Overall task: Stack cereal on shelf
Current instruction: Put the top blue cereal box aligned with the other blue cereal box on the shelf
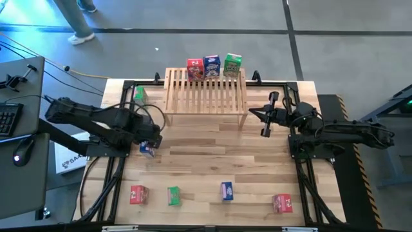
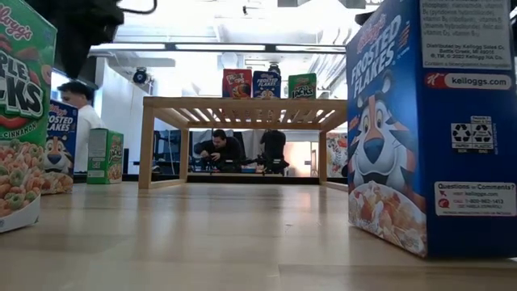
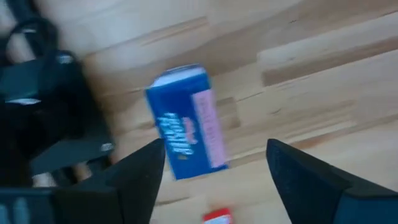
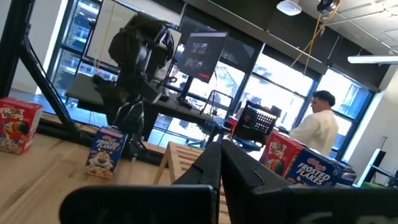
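On the shelf (image 1: 206,96), three cereal boxes (image 1: 213,66) stand at the back edge. Six more wait on the worktop (image 1: 212,167). Left claw (image 3: 211,168) hovers, fingers apart, over a blue box (image 3: 186,121); right claw (image 1: 265,116) waits, fingers together.

**Bright, even light; left wrist view smeared**

Overhead room light was bright and even on the tabletop (image 1: 212,151), with soft, short shadows under the shelf (image 1: 206,90). The left wrist view was motion-blurred: the blue box (image 3: 186,124) beyond the spread jaws looked smeared, its print unreadable. The low view was backlit by pale windows and ceiling strips, with the nearest boxes (image 2: 428,121) looming large and cropped at both edges. In the right wrist view, window glare washed out the room past the closed jaws.
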`<state>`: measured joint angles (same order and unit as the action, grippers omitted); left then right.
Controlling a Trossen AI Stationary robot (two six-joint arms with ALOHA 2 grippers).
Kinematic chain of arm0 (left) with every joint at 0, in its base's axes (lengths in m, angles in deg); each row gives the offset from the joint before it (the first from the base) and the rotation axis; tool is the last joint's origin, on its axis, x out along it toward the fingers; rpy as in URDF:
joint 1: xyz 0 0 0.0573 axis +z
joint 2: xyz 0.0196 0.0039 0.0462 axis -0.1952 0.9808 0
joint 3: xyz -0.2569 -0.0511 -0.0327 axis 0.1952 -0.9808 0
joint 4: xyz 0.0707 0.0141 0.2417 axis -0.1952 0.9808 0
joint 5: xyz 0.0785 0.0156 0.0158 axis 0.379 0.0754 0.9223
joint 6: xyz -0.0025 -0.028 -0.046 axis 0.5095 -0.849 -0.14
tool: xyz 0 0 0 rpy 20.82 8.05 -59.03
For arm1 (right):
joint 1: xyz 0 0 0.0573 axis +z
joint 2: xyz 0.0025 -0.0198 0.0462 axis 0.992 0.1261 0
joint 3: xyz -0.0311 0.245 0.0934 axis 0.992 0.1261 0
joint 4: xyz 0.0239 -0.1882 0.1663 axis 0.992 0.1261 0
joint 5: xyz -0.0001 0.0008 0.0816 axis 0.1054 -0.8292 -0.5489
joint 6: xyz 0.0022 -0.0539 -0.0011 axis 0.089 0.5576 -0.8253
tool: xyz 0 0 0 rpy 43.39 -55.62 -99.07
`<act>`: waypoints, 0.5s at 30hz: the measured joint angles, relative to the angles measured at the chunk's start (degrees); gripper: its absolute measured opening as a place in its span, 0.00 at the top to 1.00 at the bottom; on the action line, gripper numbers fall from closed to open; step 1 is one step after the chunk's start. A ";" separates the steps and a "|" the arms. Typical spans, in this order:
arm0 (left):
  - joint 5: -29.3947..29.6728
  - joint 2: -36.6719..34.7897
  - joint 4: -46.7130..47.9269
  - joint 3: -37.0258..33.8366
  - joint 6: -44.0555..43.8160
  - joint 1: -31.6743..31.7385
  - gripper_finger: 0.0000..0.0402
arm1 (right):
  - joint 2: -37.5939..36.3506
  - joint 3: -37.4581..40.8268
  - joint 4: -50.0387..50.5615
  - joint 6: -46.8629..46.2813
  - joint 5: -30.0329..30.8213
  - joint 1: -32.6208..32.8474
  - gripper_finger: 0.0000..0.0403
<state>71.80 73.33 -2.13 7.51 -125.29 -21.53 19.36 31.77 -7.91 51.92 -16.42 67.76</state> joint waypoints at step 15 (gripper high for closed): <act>-4.12 3.53 -1.18 -3.91 -2.57 -0.36 0.30 | 0.02 0.00 1.35 -0.30 0.00 0.03 1.00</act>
<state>67.68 76.85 -3.31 3.60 -127.86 -21.90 19.38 31.77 -6.56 51.62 -16.42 67.79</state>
